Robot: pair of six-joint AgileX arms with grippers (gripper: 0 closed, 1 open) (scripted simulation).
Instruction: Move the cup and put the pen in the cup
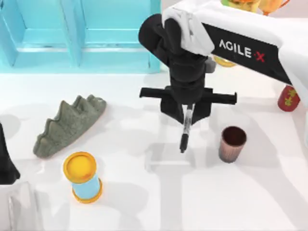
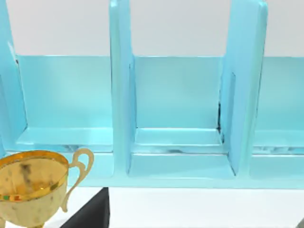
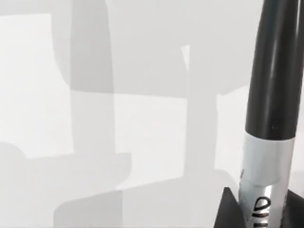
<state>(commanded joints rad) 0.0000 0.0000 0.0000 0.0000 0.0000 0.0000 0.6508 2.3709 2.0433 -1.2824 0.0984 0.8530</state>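
My right gripper [image 1: 187, 114] hangs over the middle of the table, shut on the pen [image 1: 185, 131]. The pen is a slim black marker with a grey label band, and it points down and toward the front edge. In the right wrist view the pen [image 3: 271, 118] stands above bare white tabletop, with a black fingertip [image 3: 229, 213] beside its label. The cup [image 1: 233, 143], a ribbed copper-brown tumbler with a dark inside, stands upright on the table just right of the pen's tip, apart from it. My left arm [image 1: 6, 163] is parked at the table's left edge.
A light blue rack [image 1: 82, 38] runs along the back left. A grey-green jagged rock shape [image 1: 70, 125] lies at the left. In front of it stands a blue cylinder with yellow-orange ends [image 1: 83, 177]. A red can [image 1: 288, 97] is at the right edge, and a gold trophy [image 2: 31, 187] stands near the rack.
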